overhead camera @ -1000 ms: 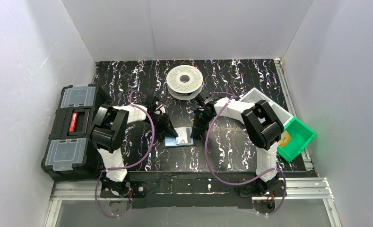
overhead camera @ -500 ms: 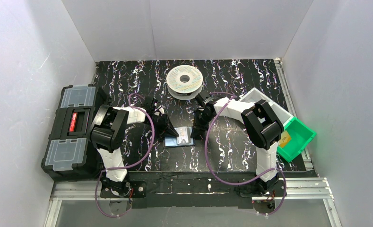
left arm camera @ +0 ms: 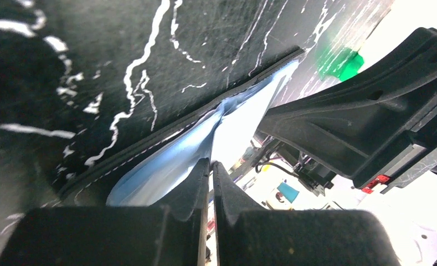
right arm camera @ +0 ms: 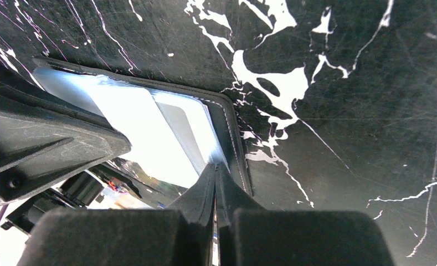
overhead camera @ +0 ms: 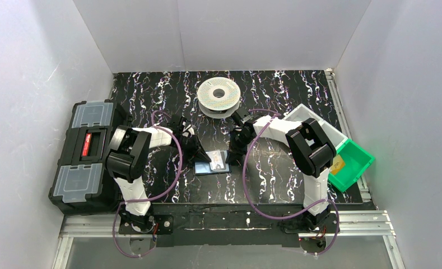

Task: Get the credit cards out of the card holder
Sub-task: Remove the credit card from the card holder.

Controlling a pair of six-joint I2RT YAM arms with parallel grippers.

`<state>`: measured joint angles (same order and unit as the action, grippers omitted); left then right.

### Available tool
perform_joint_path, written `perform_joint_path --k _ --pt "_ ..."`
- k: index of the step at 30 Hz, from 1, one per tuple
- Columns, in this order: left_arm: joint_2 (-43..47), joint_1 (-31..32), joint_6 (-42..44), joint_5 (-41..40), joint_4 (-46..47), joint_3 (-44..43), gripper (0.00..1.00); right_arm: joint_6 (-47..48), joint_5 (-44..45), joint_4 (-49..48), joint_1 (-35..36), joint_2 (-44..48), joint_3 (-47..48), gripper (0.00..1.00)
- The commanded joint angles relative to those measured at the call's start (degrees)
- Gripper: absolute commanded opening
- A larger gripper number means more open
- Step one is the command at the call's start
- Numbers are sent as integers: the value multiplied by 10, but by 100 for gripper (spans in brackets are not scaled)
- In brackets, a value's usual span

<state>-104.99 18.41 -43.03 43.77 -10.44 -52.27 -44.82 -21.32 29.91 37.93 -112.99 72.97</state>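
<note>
The card holder (overhead camera: 212,167) lies open on the marbled mat between both arms, black rim (left arm camera: 149,147) around a bluish-grey inside. A pale credit card (overhead camera: 217,160) shows in it, glossy white in the left wrist view (left arm camera: 241,124) and beside a grey pocket edge in the right wrist view (right arm camera: 133,116). My left gripper (overhead camera: 205,158) is at the holder's left side; its jaws (left arm camera: 211,163) are shut, with the pale card's edge running into the seam between them. My right gripper (overhead camera: 232,158) is shut, tips (right arm camera: 215,165) down on the holder's inside by its right rim (right arm camera: 230,119). No orange card is visible.
A large black toolbox (overhead camera: 87,157) sits at the left edge. A white filament spool (overhead camera: 219,95) lies at the back centre. A green bin (overhead camera: 350,164) and a pale bin (overhead camera: 313,120) stand at the right, behind the right arm.
The left jaws have closed from slightly apart to shut. The pale card shows a little more in the holder. Both arms have hardly moved.
</note>
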Motion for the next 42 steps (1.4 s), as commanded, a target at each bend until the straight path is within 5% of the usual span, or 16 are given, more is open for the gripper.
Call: perform_joint_path --k 1,35,42 --pt "29 -15 46 -55 -88 -28 0 14 41 13 3 -24 -1 4" --pt "107 -54 138 -146 -240 -78 0 21 26 14 2 8 12 5" --pt "143 -54 144 -146 -257 -90 0 23 18 23 2 50 37 12"
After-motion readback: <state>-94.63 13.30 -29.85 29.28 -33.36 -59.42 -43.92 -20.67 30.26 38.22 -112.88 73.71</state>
